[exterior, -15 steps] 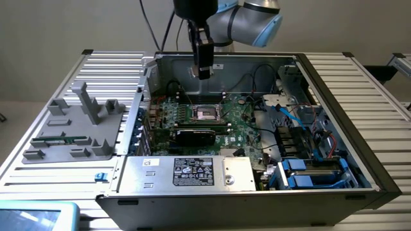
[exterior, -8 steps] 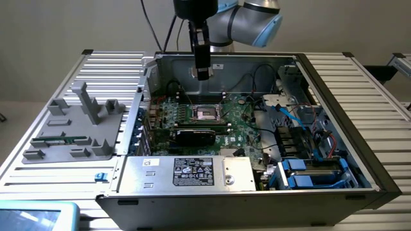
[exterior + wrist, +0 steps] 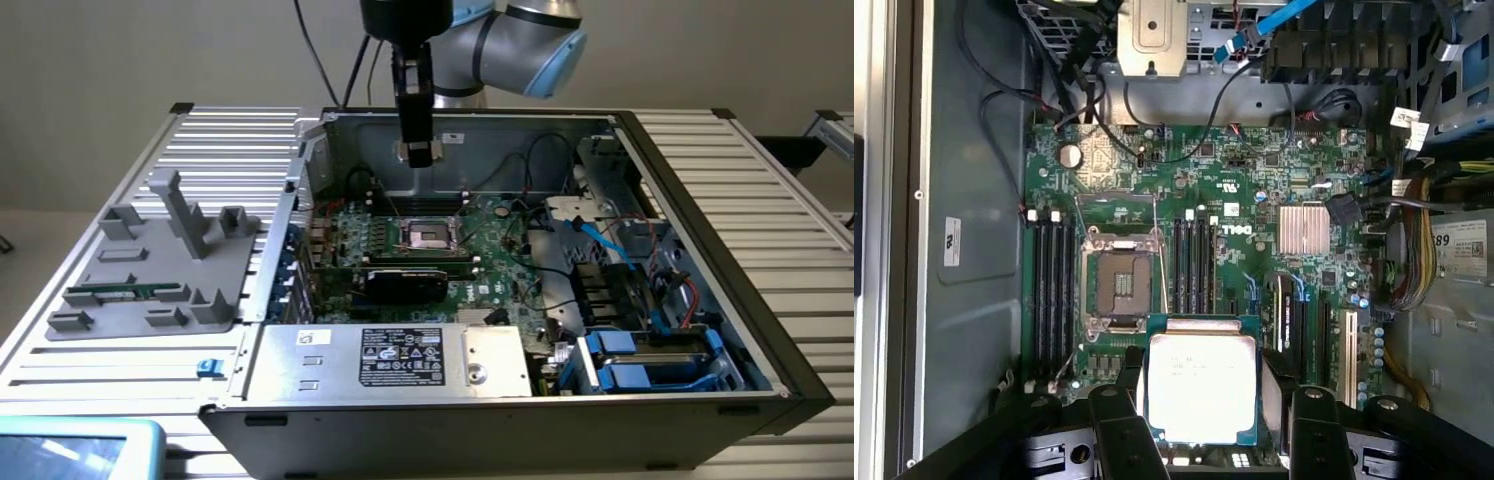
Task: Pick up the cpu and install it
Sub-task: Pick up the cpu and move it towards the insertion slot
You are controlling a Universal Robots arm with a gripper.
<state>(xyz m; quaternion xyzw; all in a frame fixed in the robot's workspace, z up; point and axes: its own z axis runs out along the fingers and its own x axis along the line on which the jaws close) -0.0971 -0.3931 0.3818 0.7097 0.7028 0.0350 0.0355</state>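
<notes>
The cpu (image 3: 1202, 385), a square chip with a bright silvery top and a thin rim, sits between my gripper's (image 3: 1206, 425) two black fingers (image 3: 1116, 425), which are shut on its opposite edges. The dark square socket (image 3: 1118, 285) with its metal frame open lies on the green motherboard, a short way off from the held chip. In the exterior view my gripper (image 3: 419, 152) hangs upright inside the open computer case, above the socket (image 3: 430, 235).
Memory slots (image 3: 1194, 265) flank the socket, with a finned heatsink (image 3: 1304, 228) nearby. The case walls (image 3: 694, 200), the power supply box (image 3: 387, 355), blue drive bays (image 3: 641, 360) and loose cables ring the board. A grey fixture (image 3: 147, 290) holding a green memory stick (image 3: 120, 293) sits at the exterior view's left.
</notes>
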